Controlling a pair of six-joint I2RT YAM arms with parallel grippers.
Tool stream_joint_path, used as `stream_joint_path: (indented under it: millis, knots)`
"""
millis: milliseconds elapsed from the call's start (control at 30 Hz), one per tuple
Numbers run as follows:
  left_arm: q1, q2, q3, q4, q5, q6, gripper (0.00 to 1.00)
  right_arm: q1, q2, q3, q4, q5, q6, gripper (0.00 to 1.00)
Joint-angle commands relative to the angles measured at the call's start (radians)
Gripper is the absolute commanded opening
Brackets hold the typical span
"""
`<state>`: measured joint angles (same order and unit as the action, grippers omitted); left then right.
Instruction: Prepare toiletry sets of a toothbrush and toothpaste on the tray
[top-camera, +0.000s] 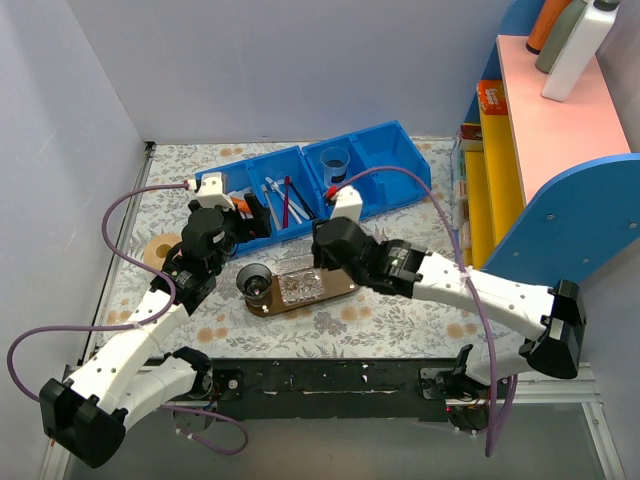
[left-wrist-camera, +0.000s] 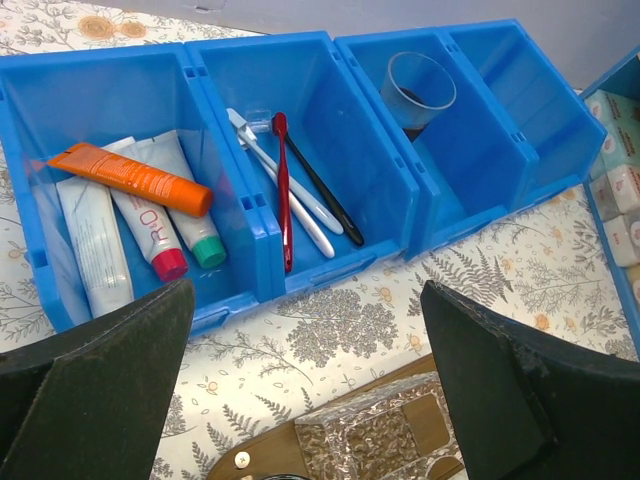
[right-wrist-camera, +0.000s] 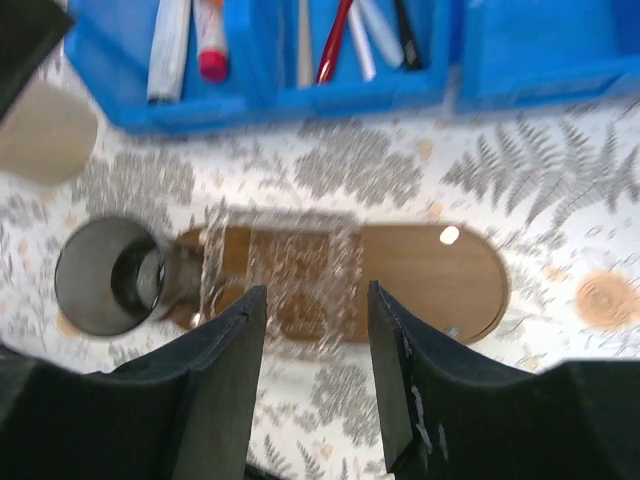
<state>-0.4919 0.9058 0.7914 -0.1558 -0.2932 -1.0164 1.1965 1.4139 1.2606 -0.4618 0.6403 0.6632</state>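
Left gripper (left-wrist-camera: 308, 320) gapes, empty. At its 11 o'clock, the first bin (left-wrist-camera: 100, 100) holds the toothpaste (left-wrist-camera: 145, 228) among other tubes; it is likely soft and light, so pinch mid-body. At 12, the next bin (left-wrist-camera: 300, 75) holds the toothbrush (left-wrist-camera: 310, 205), probably stiff and slippery; take its handle. Right gripper (right-wrist-camera: 315, 320) hangs parted, empty, over the tray (right-wrist-camera: 430, 270).

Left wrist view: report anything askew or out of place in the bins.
Only the orange tube stands out: it lies slantwise on top of the other tubes in the leftmost bin, while they lie roughly side by side. Nothing looks spilled or damaged.
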Motion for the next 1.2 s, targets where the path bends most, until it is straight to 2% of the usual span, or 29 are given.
stream_joint_path:
  millis: [0,100,267,533,800,933,1167]
  knots:
    - [0.007,-0.018,-0.012,0.007,-0.040,0.018,0.98,-0.170,-0.078,0.049,0.081,-0.164,-0.143,0.52]
    - [0.007,-0.018,-0.015,0.006,-0.050,0.022,0.98,-0.264,-0.070,0.092,0.052,-0.185,-0.204,0.53]
    - [0.007,-0.016,-0.018,0.006,-0.061,0.029,0.98,-0.377,0.016,0.262,-0.011,-0.208,-0.338,0.55]
    - [0.006,-0.007,-0.021,0.007,-0.063,0.032,0.98,-0.512,0.233,0.476,0.028,-0.353,-0.393,0.55]
    - [0.006,-0.010,-0.026,0.010,-0.070,0.036,0.98,-0.621,0.453,0.782,-0.090,-0.433,-0.430,0.54]
    - [0.007,-0.008,-0.026,0.010,-0.064,0.033,0.98,-0.687,0.510,0.815,-0.092,-0.510,-0.412,0.53]
    - [0.007,-0.005,-0.029,0.012,-0.064,0.033,0.98,-0.727,0.612,0.847,-0.090,-0.527,-0.401,0.49]
